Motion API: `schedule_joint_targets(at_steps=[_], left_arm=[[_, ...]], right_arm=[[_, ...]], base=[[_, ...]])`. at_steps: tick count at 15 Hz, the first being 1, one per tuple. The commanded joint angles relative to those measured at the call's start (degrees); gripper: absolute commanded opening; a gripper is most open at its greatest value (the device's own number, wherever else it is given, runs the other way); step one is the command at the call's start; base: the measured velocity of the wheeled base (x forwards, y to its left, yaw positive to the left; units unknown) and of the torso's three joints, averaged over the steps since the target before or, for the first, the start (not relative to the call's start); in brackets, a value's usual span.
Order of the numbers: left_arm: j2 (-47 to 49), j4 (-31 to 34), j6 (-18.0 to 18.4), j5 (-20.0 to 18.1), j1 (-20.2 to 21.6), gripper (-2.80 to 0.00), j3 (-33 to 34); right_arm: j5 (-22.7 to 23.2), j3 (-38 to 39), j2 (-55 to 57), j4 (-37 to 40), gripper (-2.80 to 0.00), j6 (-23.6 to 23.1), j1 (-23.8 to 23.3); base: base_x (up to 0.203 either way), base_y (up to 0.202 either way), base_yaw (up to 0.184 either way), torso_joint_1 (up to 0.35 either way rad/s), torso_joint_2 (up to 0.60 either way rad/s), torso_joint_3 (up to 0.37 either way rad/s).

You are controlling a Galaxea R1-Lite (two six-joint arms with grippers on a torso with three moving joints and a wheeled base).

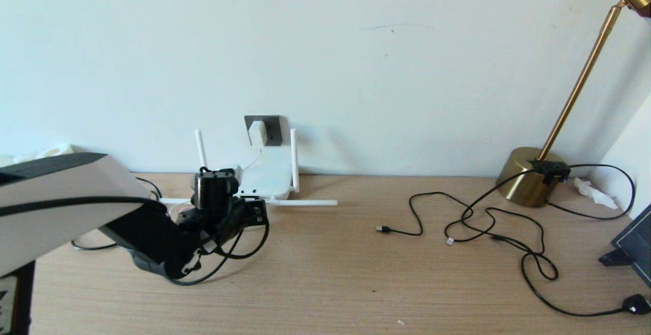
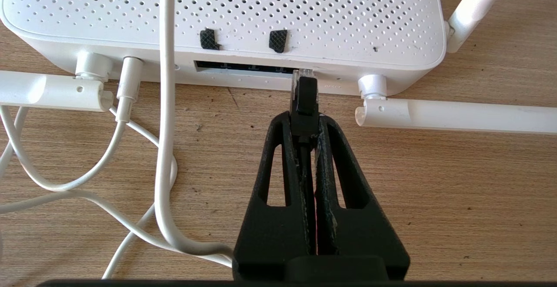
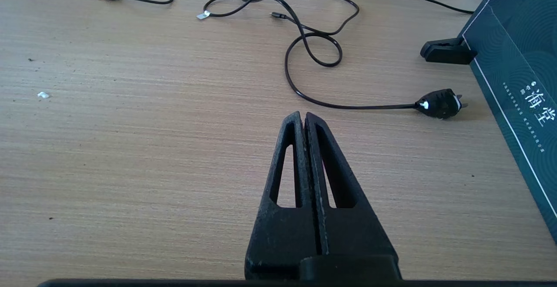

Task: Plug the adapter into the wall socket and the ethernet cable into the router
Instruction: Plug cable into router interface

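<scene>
The white adapter point(image 1: 257, 132) sits in the dark grey wall socket point(image 1: 271, 127), its thin white cord running down to the router point(image 1: 264, 176). The router point(image 2: 243, 12) lies flat on the desk against the wall, ports facing me. My left gripper point(image 2: 306, 119) is shut on the ethernet cable's black plug point(image 2: 304, 99); the plug's clear tip touches the right end of the dark port slot point(image 2: 239, 66). In the head view the left gripper point(image 1: 231, 200) is right in front of the router. My right gripper point(image 3: 303, 117) is shut and empty above bare desk; it is out of the head view.
Folded-down white antennas point(image 2: 452, 116) lie either side of the ports. White cords point(image 2: 165, 147) loop on the desk beside my left fingers. Thin black cords point(image 1: 488, 223), a brass lamp base point(image 1: 529, 177), a black mains plug point(image 3: 439, 103) and a dark box point(image 3: 518, 73) occupy the right side.
</scene>
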Motion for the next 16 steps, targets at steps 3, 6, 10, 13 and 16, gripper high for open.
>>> schedule_joint_targets(at_steps=[3, 6, 10, 13, 16], left_arm=[[0.1, -0.3, -0.1, 0.0, 0.1, -2.8, 0.2], [0.1, -0.4, -0.2, 0.0, 0.2, -2.8, 0.3], [0.1, -0.4, -0.2, 0.0, 0.2, -2.8, 0.4], [0.1, -0.4, -0.2, 0.0, 0.2, -2.8, 0.4], [0.1, -0.3, -0.2, 0.0, 0.3, -2.8, 0.4]], right_arm=[[0.0, 0.1, 0.1, 0.1, -2.8, 0.0, 0.0], [0.0, 0.0, 0.1, 0.1, -2.8, 0.0, 0.0], [0.0, 0.0, 0.1, 0.1, -2.8, 0.0, 0.0], [0.0, 0.0, 0.1, 0.1, -2.8, 0.0, 0.0], [0.0, 0.0, 0.1, 0.1, -2.8, 0.0, 0.0]], base=[[0.0, 0.0, 0.0, 0.0, 0.0, 0.0], [0.0, 0.0, 0.0, 0.0, 0.0, 0.0], [0.0, 0.0, 0.0, 0.0, 0.0, 0.0], [0.0, 0.0, 0.0, 0.0, 0.0, 0.0], [0.0, 0.0, 0.0, 0.0, 0.0, 0.0]])
